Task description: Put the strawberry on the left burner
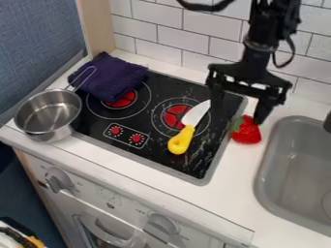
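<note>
My gripper (238, 107) hangs open at the right end of the stove, its two fingers spread wide. The red strawberry (246, 131), with green leaves on its left side, lies on the white counter between stove and sink. One fingertip is just behind the strawberry's top; whether they touch I cannot tell. The other fingertip is over the stove's right part. On the black stovetop, the left burner (123, 100) has a red centre, and a dark purple cloth covers its upper left part.
The purple cloth (112, 77) is bunched at the stove's back left. A metal pot (48, 115) stands at the left edge, handle pointing back. A yellow-handled knife (182, 140) lies across the right burner (173, 115). The grey sink (266, 167) is at right; tiled wall behind.
</note>
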Controlling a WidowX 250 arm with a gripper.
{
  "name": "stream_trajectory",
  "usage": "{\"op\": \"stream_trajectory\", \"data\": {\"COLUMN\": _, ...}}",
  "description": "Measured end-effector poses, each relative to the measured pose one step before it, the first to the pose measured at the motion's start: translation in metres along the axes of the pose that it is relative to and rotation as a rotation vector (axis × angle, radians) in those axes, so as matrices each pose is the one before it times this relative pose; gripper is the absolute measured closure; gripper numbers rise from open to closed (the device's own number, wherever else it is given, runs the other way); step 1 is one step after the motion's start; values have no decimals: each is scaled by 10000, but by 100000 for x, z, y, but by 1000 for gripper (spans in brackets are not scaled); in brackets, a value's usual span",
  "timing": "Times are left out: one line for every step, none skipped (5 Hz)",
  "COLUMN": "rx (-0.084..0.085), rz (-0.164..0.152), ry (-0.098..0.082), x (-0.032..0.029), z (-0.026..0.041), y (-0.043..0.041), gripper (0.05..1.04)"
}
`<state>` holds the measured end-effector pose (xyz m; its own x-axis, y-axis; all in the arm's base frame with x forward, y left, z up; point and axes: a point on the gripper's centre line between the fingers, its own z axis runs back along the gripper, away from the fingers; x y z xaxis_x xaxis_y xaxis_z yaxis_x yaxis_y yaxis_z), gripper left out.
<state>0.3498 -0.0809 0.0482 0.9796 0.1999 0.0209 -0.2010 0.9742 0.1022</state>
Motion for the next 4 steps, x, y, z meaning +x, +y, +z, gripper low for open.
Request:
{"op": "stream_trajectory", "data": {"rx": -459, "rz": 554, "ry": -635, "x": 332, "z": -944, "y": -952, "gripper": 83}}
{"op": "stream_trajectory", "data": {"rx": 248, "rz": 593, "ry": -313, "x": -248, "z": -977, "y": -935, "gripper": 83}}
{"op": "stream_trajectory", "data": {"rx": -233, "rz": 333, "ry": 76, "x": -402, "z": -740, "y": 127, "gripper": 83}}
{"op": "stream_trajectory", "data": {"rx": 62, "rz": 220, "ry": 74, "x": 144, "z": -520, "y": 32, "gripper": 83}}
